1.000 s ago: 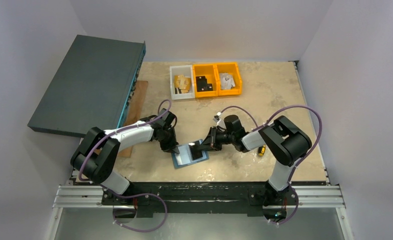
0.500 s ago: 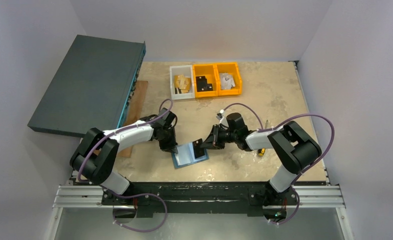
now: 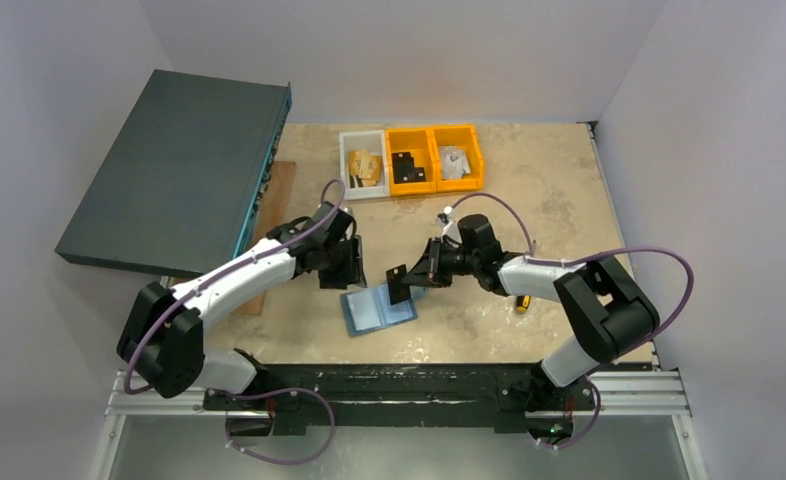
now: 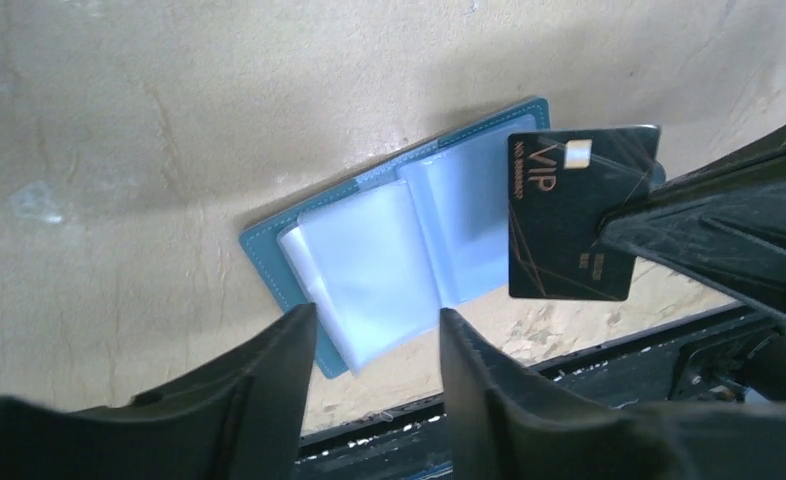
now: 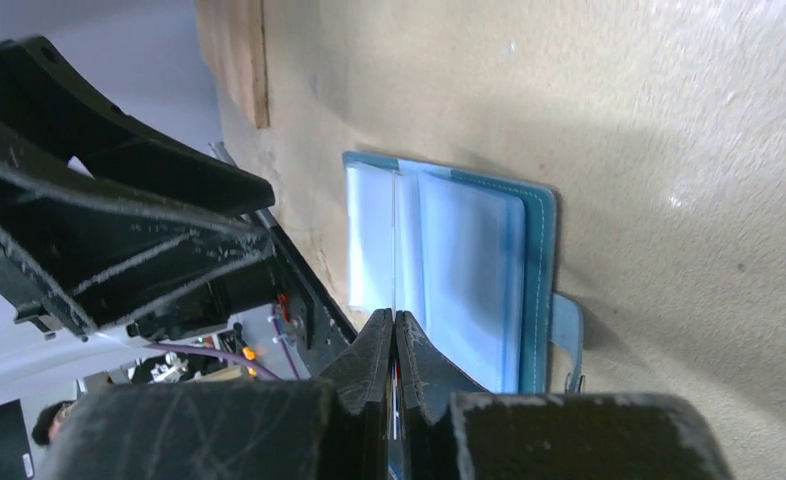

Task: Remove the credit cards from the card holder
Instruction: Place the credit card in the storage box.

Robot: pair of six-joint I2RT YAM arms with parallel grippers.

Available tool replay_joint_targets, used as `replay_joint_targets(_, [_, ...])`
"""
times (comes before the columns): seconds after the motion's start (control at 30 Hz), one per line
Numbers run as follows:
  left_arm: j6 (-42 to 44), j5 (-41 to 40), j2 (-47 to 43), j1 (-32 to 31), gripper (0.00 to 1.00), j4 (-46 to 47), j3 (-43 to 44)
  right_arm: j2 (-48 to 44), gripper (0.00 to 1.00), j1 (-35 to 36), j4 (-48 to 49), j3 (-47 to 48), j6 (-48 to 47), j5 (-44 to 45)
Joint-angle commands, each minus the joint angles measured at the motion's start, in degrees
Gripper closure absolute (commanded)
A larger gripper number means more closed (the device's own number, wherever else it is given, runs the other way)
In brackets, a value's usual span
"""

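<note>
The card holder [image 3: 377, 312] lies open on the table, teal outside with pale clear pockets [image 4: 369, 260] inside; its strap shows in the right wrist view [image 5: 567, 330]. My right gripper [image 3: 410, 279] is shut on a dark credit card [image 4: 567, 222] with gold VIP lettering. It holds the card [image 3: 398, 286] clear above the wallet's right side. The card is edge-on in the right wrist view [image 5: 395, 250], pinched between the fingers [image 5: 395, 318]. My left gripper [image 3: 353, 264] hovers open above the wallet's left edge, with nothing between its fingers [image 4: 377, 315].
A white bin [image 3: 363, 166] and two orange bins [image 3: 434, 158] stand at the back. A large dark teal box [image 3: 174, 165] leans at the left over a wooden board [image 3: 271, 205]. A small yellow item [image 3: 522, 302] lies by the right arm. The table's front rail [image 4: 569, 360] is near.
My left gripper opened and rose off the card holder, shifting back. My right gripper lifted the card up and away from the pockets.
</note>
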Motion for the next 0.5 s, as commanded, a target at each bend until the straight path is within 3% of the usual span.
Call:
replay_joint_targets(0.0, [1.71,-4.47,-4.8,-0.09,0.46,-4.78,2.55,-2.75,1.0,-2.45,-2.98,4.32,-2.55,1.15])
replay_joint_targets(0.23, [3.63,-6.6,-9.74,-0.09,0.26,-8.86,4.24,0.38,1.0,-7.27,-8.1,13.53,-5.95,2.22])
replay_joint_targets(0.47, [5.33,-3.77,-12.51,-0.27,0.22,-10.27,4.68,9.76,1.0,-11.82,-13.8,28.41,-9.63,4.91])
